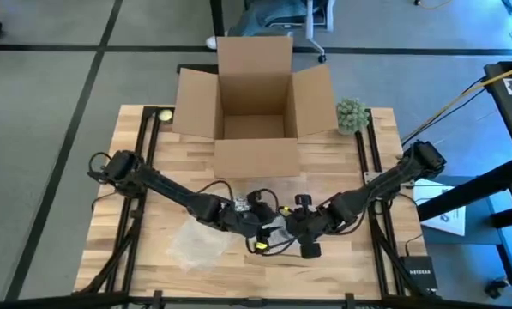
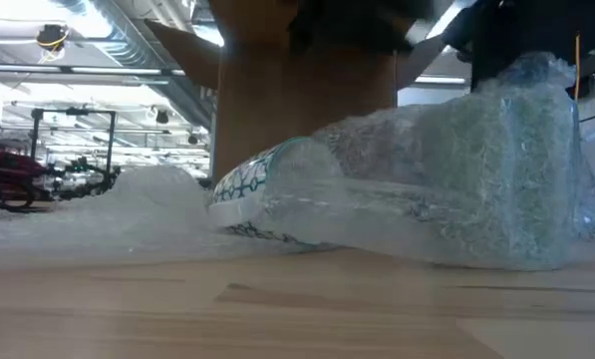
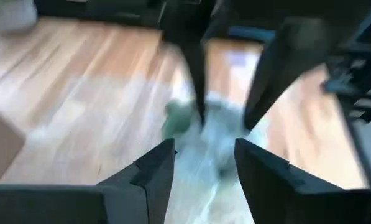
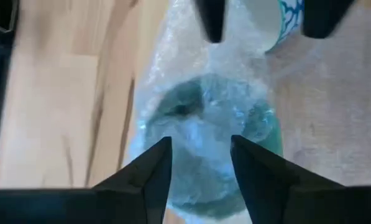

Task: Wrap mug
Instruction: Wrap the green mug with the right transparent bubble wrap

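Roughly, by label, with the cardboard box (image 1: 256, 103) as landmark:

Mug: the mug (image 2: 267, 194) lies on its side on the table (image 1: 135, 232), on the near side of the box and well apart from it, covered by bubble wrap (image 2: 456, 179).

Long axis: in the low view it runs across the picture, green under the wrap, with a separate patterned cup lying beside it.

Left gripper: the left gripper (image 3: 204, 165) hangs over the mug from the box's left-hand side; its 2 fingers stand a moderate way apart and grip nothing.

Right gripper: the right gripper (image 4: 201, 165) comes from the box's right-hand side, directly over the wrapped mug; its fingers are parted about as far and hold nothing visible.

Nearer arm: both meet at the mug; the right one looks better placed for the covered mug, the left for the loose sheet.

Loose sheet: more wrap (image 1: 195, 245) lies flat on the table beside the mug, farther from the box.

Hidden: in the high view the grippers cover the mug; the handle is not visible; the left wrist view is smeared.
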Controlling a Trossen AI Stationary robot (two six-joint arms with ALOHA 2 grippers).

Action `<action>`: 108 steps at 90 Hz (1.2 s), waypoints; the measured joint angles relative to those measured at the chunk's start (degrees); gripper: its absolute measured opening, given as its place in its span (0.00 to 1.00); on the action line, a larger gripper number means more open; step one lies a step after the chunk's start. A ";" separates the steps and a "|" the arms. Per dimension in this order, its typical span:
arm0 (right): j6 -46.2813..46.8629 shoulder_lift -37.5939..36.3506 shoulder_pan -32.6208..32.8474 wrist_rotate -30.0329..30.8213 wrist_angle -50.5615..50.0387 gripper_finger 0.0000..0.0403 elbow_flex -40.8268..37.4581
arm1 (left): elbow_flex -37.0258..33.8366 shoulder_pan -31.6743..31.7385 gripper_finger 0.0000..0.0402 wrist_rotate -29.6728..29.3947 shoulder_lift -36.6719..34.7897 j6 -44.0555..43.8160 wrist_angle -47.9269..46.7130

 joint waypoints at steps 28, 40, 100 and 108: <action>-0.53 -0.45 0.00 -1.05 -0.29 0.38 0.56 | 0.01 0.35 0.38 -0.07 0.32 0.05 -0.52; -0.53 -0.40 0.02 -1.07 -0.30 0.38 0.53 | 0.02 0.35 0.38 -0.07 0.32 0.07 -0.38; -1.25 3.20 0.00 -1.05 1.60 0.38 0.49 | 0.05 0.50 0.38 -0.03 0.32 0.62 -2.00; -1.67 5.00 0.00 -1.01 1.54 0.38 0.49 | 0.05 0.50 0.38 -0.02 0.32 0.68 -2.13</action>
